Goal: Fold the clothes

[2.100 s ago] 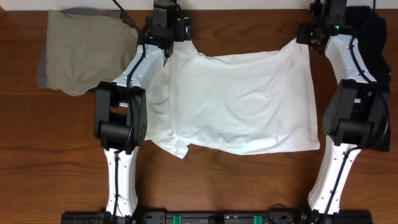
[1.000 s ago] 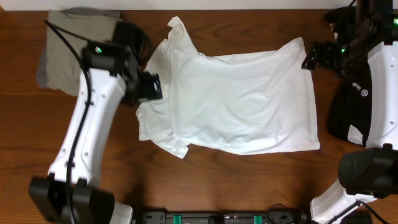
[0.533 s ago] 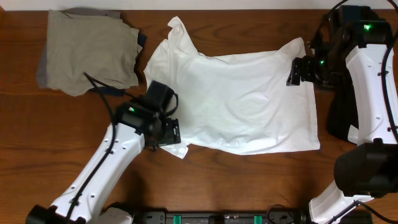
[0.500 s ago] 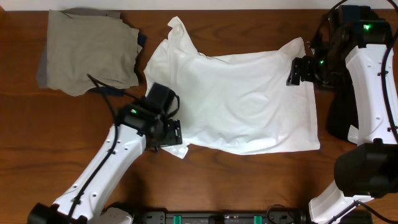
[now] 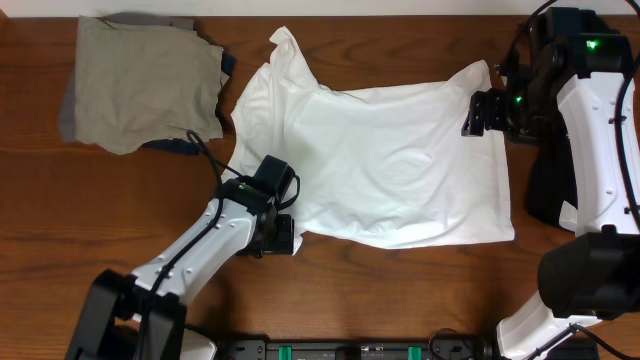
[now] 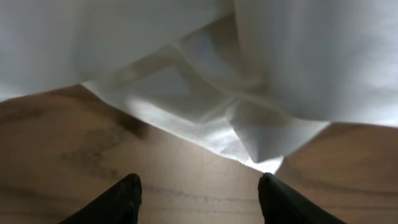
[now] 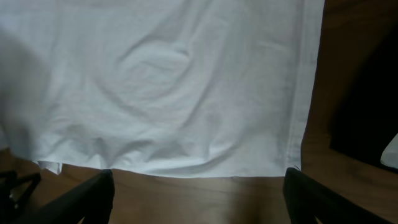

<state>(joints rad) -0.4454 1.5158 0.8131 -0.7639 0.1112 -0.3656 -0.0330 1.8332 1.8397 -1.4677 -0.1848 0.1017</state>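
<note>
The clothes are a white T-shirt (image 5: pixel 390 170) spread flat on the wooden table, with no print showing. My left gripper (image 5: pixel 282 236) is low over the shirt's lower-left sleeve corner. In the left wrist view the left gripper (image 6: pixel 199 190) is open with bare wood between its fingers, and the crumpled sleeve tip (image 6: pixel 258 140) lies just ahead of the right finger. My right gripper (image 5: pixel 474 114) hovers at the shirt's upper-right edge. In the right wrist view the right gripper (image 7: pixel 199 190) is open wide over wood, the shirt's hem (image 7: pixel 186 165) lying just beyond the fingertips.
A folded khaki-tan garment (image 5: pixel 140 80) lies at the back left, with a darker cloth under it. Black fabric (image 5: pixel 548 190) sits at the right edge beneath the right arm, and shows as a dark patch (image 7: pixel 367 106) in the right wrist view.
The left arm swung from the shirt's upper-left down to its lower-left sleeve corner, and its jaws narrowed. The right arm opened its jaws and rose over the shirt's right edge, then held still.
</note>
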